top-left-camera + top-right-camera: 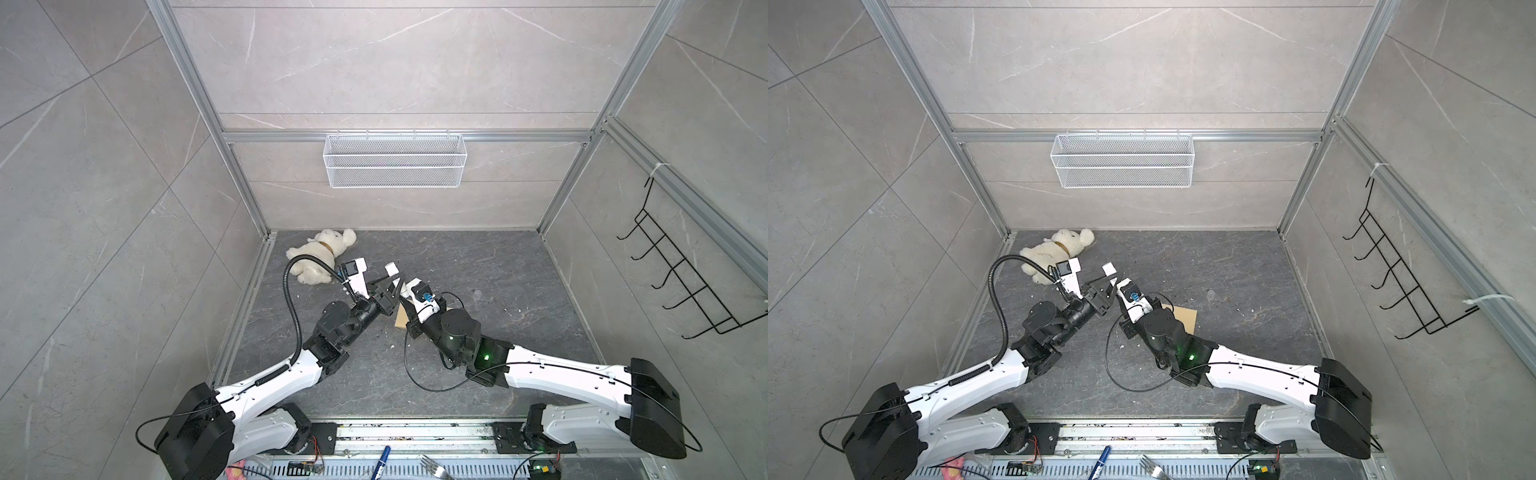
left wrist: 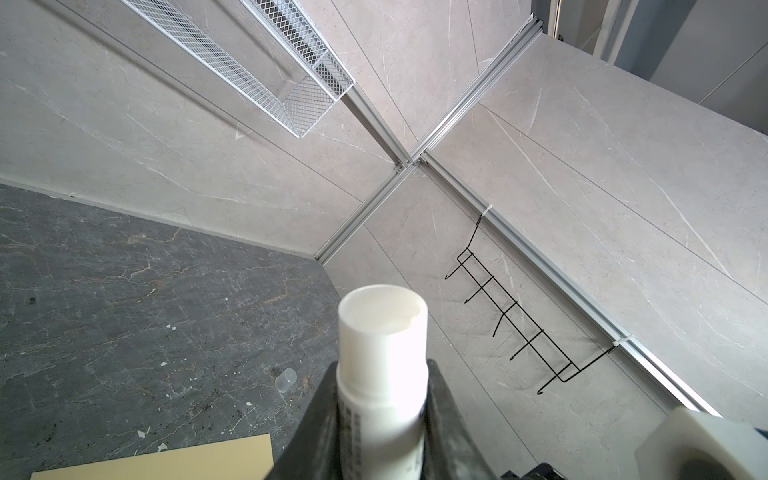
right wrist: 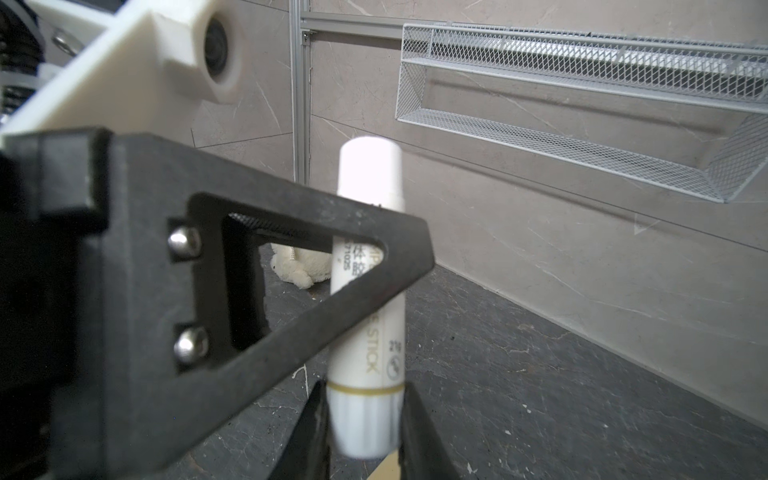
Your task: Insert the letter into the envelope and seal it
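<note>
The left hand (image 2: 381, 395) clamped a white plastic glue stick (image 2: 382, 328); the right hand (image 3: 363, 401) pinched its base. Skewed twisting risked dropping it.

The glue stick (image 2: 382, 365) hangs above the table (image 1: 498, 266); the envelope (image 1: 1185, 319) lies just before it, the plush bear (image 1: 320, 257) behind-left.

Grey marble-look walls (image 1: 395, 62) in aluminium framing (image 1: 270, 136) enclose a dark veined floor (image 1: 498, 266) flecked with pale specks (image 2: 141, 433), perhaps chips. A white mesh basket (image 1: 395, 160) and black hook rack (image 1: 685, 262) hang there.
</note>
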Motion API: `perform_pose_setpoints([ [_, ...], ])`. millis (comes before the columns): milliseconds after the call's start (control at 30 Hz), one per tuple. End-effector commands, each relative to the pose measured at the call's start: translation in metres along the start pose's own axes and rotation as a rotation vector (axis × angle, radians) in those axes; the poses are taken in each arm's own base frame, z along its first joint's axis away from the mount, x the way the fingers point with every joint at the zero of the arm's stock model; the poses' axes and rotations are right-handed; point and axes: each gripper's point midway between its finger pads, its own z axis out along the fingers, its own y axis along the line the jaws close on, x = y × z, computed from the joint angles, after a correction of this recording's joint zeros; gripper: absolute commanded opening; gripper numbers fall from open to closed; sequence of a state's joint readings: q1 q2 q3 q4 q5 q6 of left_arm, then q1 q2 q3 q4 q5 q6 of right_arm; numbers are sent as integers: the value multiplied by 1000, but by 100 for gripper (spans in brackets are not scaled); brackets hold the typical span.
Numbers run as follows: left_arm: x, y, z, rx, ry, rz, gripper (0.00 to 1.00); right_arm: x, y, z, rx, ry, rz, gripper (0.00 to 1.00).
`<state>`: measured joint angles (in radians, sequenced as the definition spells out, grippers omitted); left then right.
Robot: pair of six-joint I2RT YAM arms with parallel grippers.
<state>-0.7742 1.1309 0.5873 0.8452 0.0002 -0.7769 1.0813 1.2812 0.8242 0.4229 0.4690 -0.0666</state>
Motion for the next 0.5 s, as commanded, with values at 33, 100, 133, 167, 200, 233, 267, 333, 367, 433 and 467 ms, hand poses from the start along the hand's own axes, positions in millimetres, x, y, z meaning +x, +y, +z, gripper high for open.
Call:
perform_pose_setpoints([
  [33, -24, -34, -3, 120, -75, 45, 0, -23, -10, -7, -91, -50, 135, 0],
  [100, -24, -38, -5, 149, -77, 64, 0, -25, -19, -10, -190, -50, 242, 0],
  [133, -24, -43, -6, 172, -77, 76, 0, -27, -25, -12, -254, -52, 306, 0],
  [167, -24, -47, -7, 197, -79, 89, 0, -29, -28, -14, -323, -51, 362, 0],
  [200, -25, -52, -8, 219, -80, 99, 0, -31, -25, -16, -401, -44, 402, 0],
  [233, -24, -57, -10, 246, -79, 109, 0, -33, -28, -18, -455, -38, 441, 0],
  [267, -24, -61, -11, 272, -78, 118, 0, -36, -29, -19, -515, -37, 472, 0],
  [333, -24, -69, -12, 312, -74, 132, 0, -40, -32, -21, -602, -37, 536, 0],
  [367, -23, -72, -13, 327, -72, 138, 0, -44, -34, -22, -648, -48, 563, 0],
  [433, -23, -76, -14, 348, -67, 145, 0, -49, -38, -23, -707, -69, 621, 0],
  [467, -23, -78, -15, 360, -66, 149, 0, -51, -41, -24, -730, -85, 640, 0],
])
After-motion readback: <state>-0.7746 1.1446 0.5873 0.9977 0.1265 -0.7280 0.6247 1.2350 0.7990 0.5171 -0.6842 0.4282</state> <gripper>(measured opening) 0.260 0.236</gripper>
